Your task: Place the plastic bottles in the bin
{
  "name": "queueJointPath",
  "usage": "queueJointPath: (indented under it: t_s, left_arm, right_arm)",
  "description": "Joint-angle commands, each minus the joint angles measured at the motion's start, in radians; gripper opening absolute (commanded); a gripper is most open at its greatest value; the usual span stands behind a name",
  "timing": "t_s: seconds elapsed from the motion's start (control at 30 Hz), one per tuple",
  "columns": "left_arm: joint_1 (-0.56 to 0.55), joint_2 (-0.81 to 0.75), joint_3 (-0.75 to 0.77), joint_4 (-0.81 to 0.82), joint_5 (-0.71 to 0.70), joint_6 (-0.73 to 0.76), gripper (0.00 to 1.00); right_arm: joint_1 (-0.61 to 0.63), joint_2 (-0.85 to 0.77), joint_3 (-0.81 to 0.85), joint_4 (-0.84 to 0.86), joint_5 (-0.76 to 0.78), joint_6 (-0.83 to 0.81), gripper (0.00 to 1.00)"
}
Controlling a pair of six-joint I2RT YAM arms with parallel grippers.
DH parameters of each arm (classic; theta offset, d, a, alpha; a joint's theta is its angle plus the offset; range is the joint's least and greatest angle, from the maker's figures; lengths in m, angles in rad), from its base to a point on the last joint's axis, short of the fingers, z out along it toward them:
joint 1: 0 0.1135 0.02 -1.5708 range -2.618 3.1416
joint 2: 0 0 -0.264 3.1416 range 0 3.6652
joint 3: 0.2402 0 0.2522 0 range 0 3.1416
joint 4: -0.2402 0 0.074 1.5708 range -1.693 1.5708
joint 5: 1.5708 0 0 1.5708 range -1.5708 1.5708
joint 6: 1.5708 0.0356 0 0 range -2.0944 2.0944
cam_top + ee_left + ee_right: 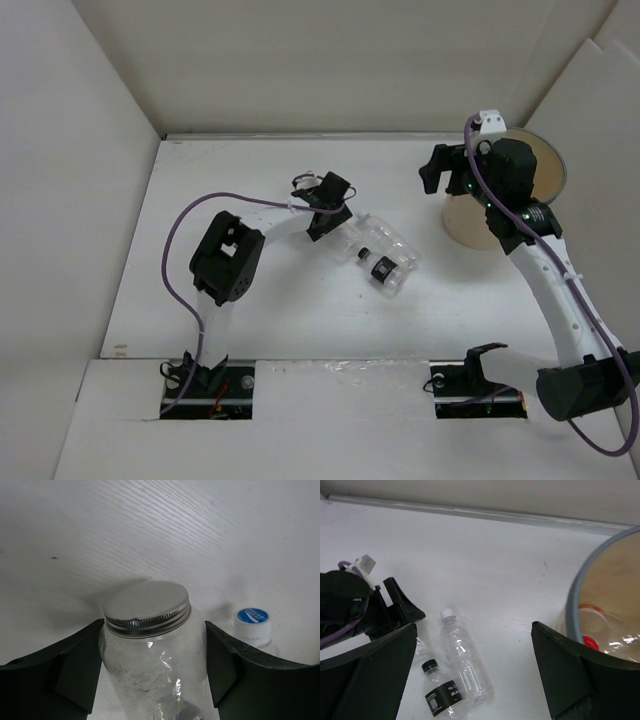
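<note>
The left arm (240, 255) is stretched to the middle of the desk (300, 320), where a cluster of clear bottles (385, 255) is lying. The left jaws are set astride a silver-lidded bottle (150, 675), one finger (75, 670) on each side of it, and no gap can be made out between the fingers and its walls, so the bottle is taken as gripped. It is still among the others on the desk. A blue-capped bottle (252, 622) is seen just beside it, outside the jaws. From the right wrist, a black-labelled bottle (440, 692) and a white-capped bottle (462, 662) are shown lying side by side on the desk, near the left jaws. The bin (468, 225) is placed at the far right of the desk, well apart from the cluster, and a red-capped bottle (592, 630) is seen lying inside it. The right jaws are held wide and hold nothing, raised beside the bin's rim on the side facing the cluster.
</note>
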Motion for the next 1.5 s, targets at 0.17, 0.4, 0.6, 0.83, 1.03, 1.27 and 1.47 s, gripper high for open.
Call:
queueJointPath:
  t_s: [0.17,0.4,0.6,0.83,1.03,1.27,1.47]
  left_arm:
    - [0.04,-0.268,-0.059,-0.048,-0.225,0.115,0.0]
    - [0.04,-0.383,0.01,0.012,-0.184,0.318,0.0]
    - [-0.006,-0.457,0.07,0.003,-0.141,0.384,0.0]
    - [-0.006,-0.542,0.052,0.037,-0.018,0.375,0.0]
    - [-0.016,-0.576,0.017,0.075,0.019,0.375,0.06]
    - [-0.016,-0.566,-0.003,0.084,0.094,0.375,0.49]
    - [-0.016,-0.61,-0.014,0.087,0.03,0.375,1.0]
  right_arm:
    - [0.1,0.06,-0.049,0.168,-0.407,-0.075,1.0]
    - [0.303,0.073,-0.17,0.389,-0.312,-0.093,1.0]
    - [0.362,0.163,-0.146,0.475,-0.29,-0.073,1.0]
    - [0.433,0.249,-0.095,0.524,-0.174,-0.064,1.0]
    - [0.445,0.301,-0.083,0.59,-0.174,-0.011,0.99]
    - [0.455,0.301,-0.097,0.639,-0.126,0.017,0.27]
    - [0.386,0.281,-0.088,0.61,-0.059,0.017,0.18]
